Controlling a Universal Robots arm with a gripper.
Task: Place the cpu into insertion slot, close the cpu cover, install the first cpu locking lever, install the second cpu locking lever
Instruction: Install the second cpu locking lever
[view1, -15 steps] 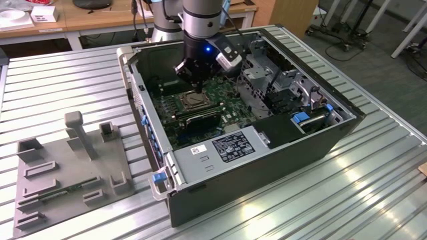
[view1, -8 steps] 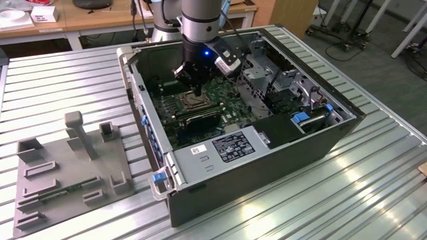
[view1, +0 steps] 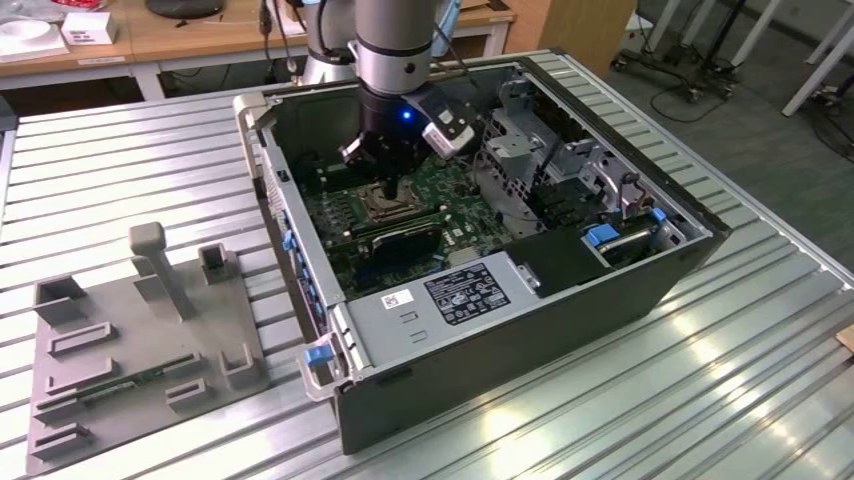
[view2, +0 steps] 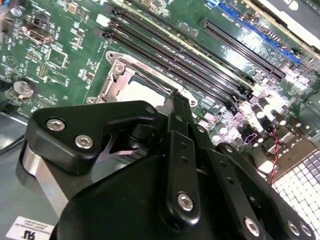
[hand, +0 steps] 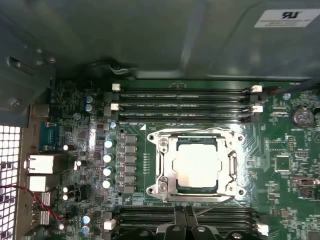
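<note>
The cpu (hand: 197, 164) lies flat in its socket on the green motherboard, pale grey-silver face up; it is also partly seen as the cpu (view2: 142, 92) in the second wrist view. The cpu cover (hand: 162, 165), a silvery frame, lies down around it. A thin wire lever (hand: 216, 203) runs slanted along the socket edge nearest my fingers. My gripper (hand: 185, 222) hovers just beside that edge, fingers together with nothing seen between them. In the exterior view my gripper (view1: 388, 195) reaches down into the open computer case, right over the socket (view1: 378, 208).
Black memory slots (hand: 185, 97) flank the socket on two sides. A grey metal box with a white label (view1: 447, 295) and a drive cage (view1: 534, 150) crowd the case (view1: 534, 330). A grey fixture plate (view1: 134, 350) lies on the slatted table at the exterior view's left.
</note>
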